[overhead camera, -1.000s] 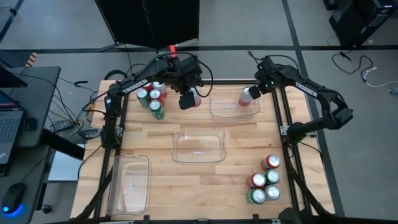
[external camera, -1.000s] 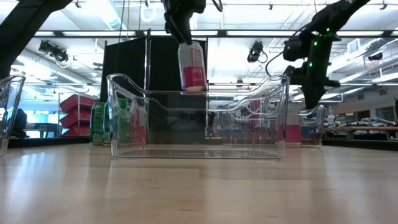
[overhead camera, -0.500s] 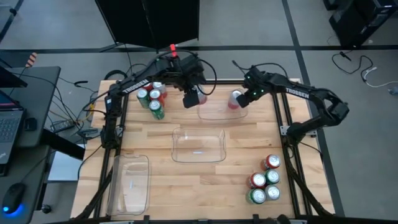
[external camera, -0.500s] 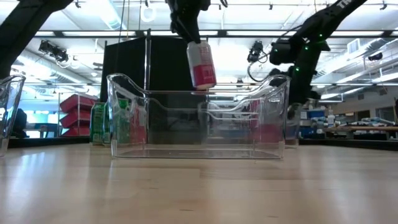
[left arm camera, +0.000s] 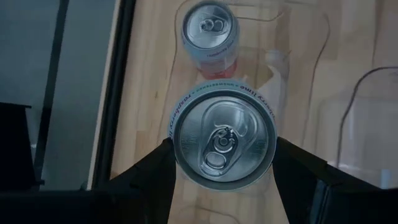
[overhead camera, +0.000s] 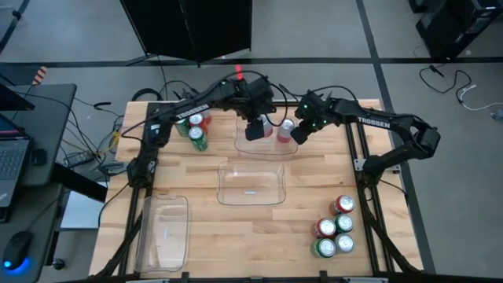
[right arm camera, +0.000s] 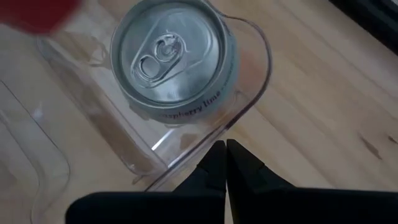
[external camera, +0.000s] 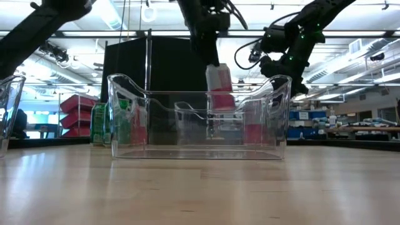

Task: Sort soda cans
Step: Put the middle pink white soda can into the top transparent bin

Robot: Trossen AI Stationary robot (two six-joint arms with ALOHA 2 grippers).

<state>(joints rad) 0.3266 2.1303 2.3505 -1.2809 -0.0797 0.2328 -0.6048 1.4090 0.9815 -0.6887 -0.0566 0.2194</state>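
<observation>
The soda can (left arm camera: 224, 146), rigid, smooth and probably slippery, is clasped round its body by the left tool (left arm camera: 224, 163); the right tool (right arm camera: 225, 163) is clenched empty.

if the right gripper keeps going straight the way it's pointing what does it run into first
Probably the clear bin's curved rim, just ahead of the shut right gripper. Right behind that wall stands a silver-white can. How high the tips ride against the rim is unclear.

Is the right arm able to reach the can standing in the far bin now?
Probably yes. The right gripper, shut and empty, hangs just outside the far bin beside the standing can; nothing blocks it from above, but it must open first.
</observation>
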